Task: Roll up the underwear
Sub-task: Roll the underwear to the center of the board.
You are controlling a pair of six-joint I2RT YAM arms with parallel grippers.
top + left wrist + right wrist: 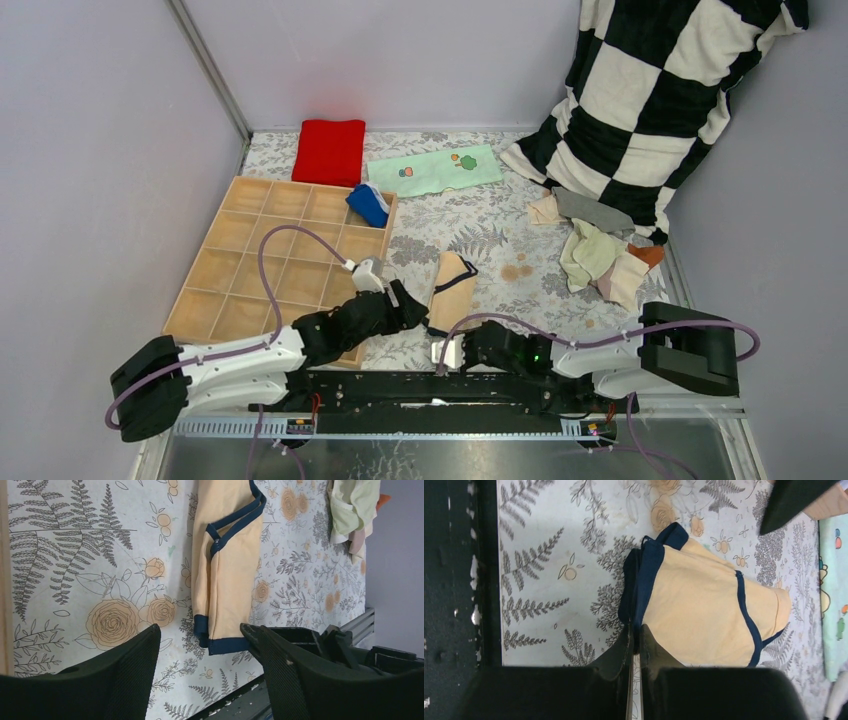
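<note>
Tan brief, laid folded on the mat, is judged soft and limp. Left gripper is spread; right gripper is pressed together at the dark hem, where hold is best taken.

Soft matt knit, cotton-looking, on the tan brief, with a denser navy binding along the edges. Underneath — a floral-print table cover, flat and matt, more cloth than vinyl by the look. Bare pale wood, no varnish shine, on the divided tray at 9 o'clock in the top view. Matt black plastic with a fine mesh-like grain on the fingers of the left gripper. Thick matt red cloth at 11 o'clock; chipped black paint on the bar at 6.
</note>
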